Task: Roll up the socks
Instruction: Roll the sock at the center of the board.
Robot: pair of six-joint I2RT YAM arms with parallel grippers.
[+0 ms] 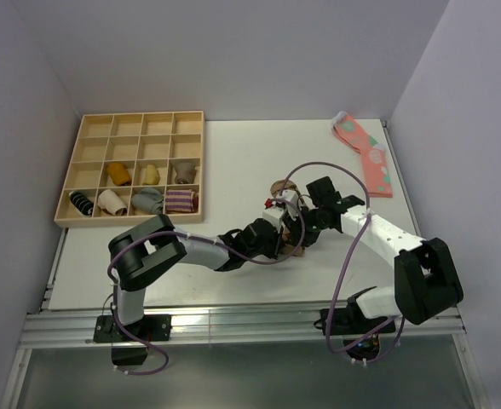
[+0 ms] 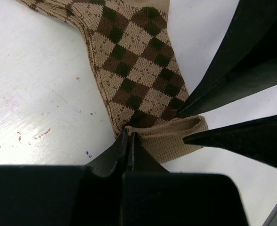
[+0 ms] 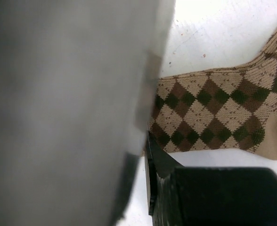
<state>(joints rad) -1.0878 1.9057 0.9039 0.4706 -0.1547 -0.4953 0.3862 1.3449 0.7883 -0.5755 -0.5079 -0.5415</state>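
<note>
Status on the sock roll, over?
Left gripper jaws shut on sock cuff corner. Right gripper jaws straddling cuff, grip unclear. Not yet rolled. Nothing in the way.

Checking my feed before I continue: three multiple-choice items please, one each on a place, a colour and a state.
1. Where on the table is the wooden tray? A near right; B far left; C centre.
2. What colour are the loose socks at far right? A pink with teal spots; B plain blue; C black.
3. How is the left gripper? A wide open; B out of view; C shut on the argyle sock.
Answers: B, the top view shows it in the far left corner; A, the pink pair lies by the right wall; C, in the left wrist view its jaws pinch the tan cuff.
</note>
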